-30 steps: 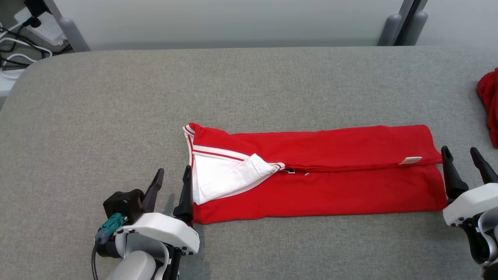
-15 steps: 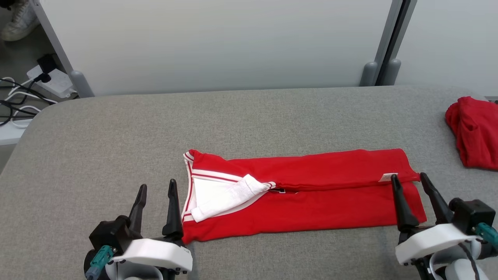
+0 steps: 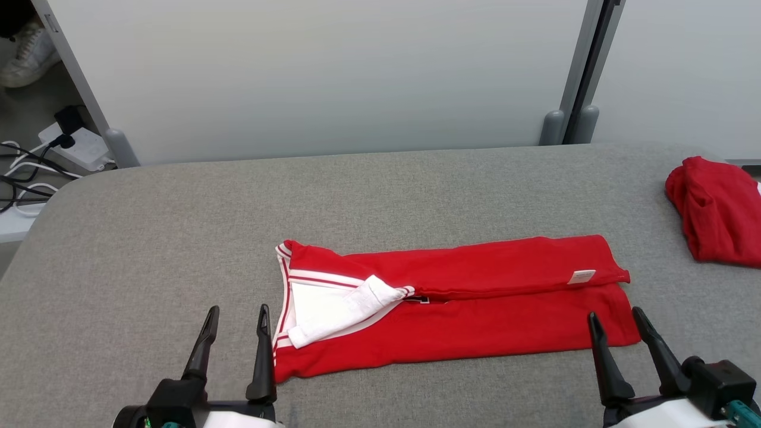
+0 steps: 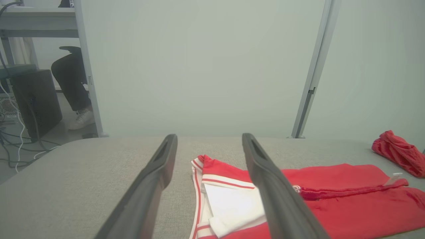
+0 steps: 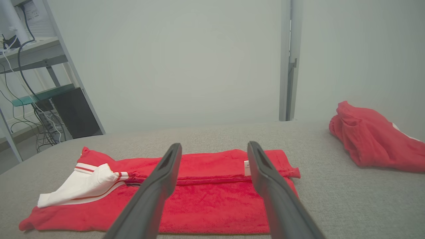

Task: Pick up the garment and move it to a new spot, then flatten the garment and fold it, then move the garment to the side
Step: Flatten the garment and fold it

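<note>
The red garment (image 3: 475,309) with white, red-striped trim lies folded into a long flat band across the middle of the grey table (image 3: 380,196); a white flap (image 3: 333,303) is turned up at its left end. My left gripper (image 3: 236,318) stands open just left of the garment's left end, touching nothing. My right gripper (image 3: 615,324) stands open at the garment's front right corner, empty as well. From the left wrist the garment (image 4: 348,202) runs off to the right past the open left gripper (image 4: 209,141). From the right wrist the garment (image 5: 212,202) lies beyond the open right gripper (image 5: 214,149).
A second, crumpled red garment (image 3: 713,208) sits at the table's far right edge. Pale partition panels (image 3: 333,71) stand behind the table. Cables and a power strip (image 3: 65,148) lie on the floor at the back left, near a person's white shoe (image 3: 27,53).
The head camera has tilted up, showing more wall. Both grippers have drawn back toward me from the garment's ends and stay open; the garment lies as before.
</note>
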{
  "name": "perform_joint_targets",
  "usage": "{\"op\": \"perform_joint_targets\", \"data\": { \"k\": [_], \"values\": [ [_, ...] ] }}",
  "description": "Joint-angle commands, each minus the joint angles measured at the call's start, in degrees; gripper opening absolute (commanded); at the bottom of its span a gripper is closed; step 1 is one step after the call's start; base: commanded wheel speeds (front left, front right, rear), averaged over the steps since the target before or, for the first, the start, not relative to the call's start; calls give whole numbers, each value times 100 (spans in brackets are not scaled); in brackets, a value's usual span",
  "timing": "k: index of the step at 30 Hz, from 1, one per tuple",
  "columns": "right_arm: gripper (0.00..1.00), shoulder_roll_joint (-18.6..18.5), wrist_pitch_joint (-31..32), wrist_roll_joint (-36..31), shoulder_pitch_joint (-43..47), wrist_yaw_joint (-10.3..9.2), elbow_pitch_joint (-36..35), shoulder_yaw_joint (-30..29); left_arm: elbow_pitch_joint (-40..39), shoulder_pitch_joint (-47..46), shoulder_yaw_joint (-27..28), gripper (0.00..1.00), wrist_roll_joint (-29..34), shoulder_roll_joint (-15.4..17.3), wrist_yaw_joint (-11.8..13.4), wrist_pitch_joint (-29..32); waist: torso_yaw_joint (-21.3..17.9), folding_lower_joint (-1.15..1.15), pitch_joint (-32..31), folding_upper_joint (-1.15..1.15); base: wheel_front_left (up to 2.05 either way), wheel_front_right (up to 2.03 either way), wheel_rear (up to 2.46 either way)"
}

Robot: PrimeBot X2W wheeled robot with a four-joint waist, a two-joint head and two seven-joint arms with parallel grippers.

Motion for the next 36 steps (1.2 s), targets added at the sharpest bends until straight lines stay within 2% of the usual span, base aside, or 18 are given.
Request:
{"op": "perform_joint_targets", "data": {
  "k": [1, 10, 36],
  "values": [
    [100, -40, -76, -34, -44, -1, -164, 84, -198, -102, 216, 100, 9, 3, -14, -58, -15, 0, -30, 0, 0, 0, 0],
    [100, 38, -76, 123, 246, -1, -181, -49, -249, 295, 248, 100, -102, 1, 131, -59, -76, 0, -252, 0, 0, 0, 0],
    [100, -45, -76, 256, 288, -1, -228, 175, -36, 433, 279, 100, 3, 0, 42, -59, 10, 0, -335, 0, 0, 0, 0]
  ]
}}
